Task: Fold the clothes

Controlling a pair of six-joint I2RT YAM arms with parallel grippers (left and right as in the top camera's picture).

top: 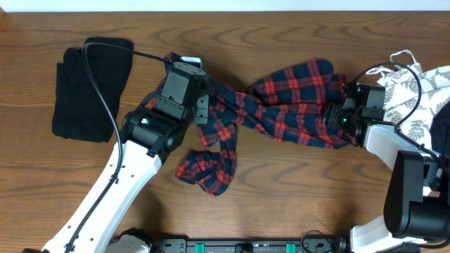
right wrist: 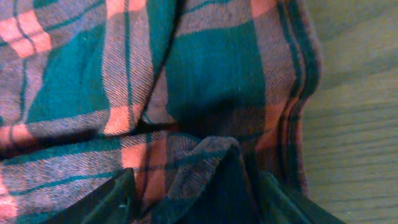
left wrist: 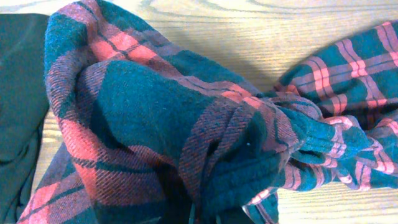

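The red-and-navy plaid shirt lies crumpled across the middle of the table, with one sleeve trailing to the front. My left gripper is at the shirt's left end. In the left wrist view the plaid cloth fills the frame and bunches toward the jaws, which are hidden under it. My right gripper is at the shirt's right end. In the right wrist view its fingers have a raised fold of plaid cloth between them.
A black garment lies folded at the far left and shows at the edge of the left wrist view. A white leaf-print garment lies at the right edge. A black cable crosses the black garment.
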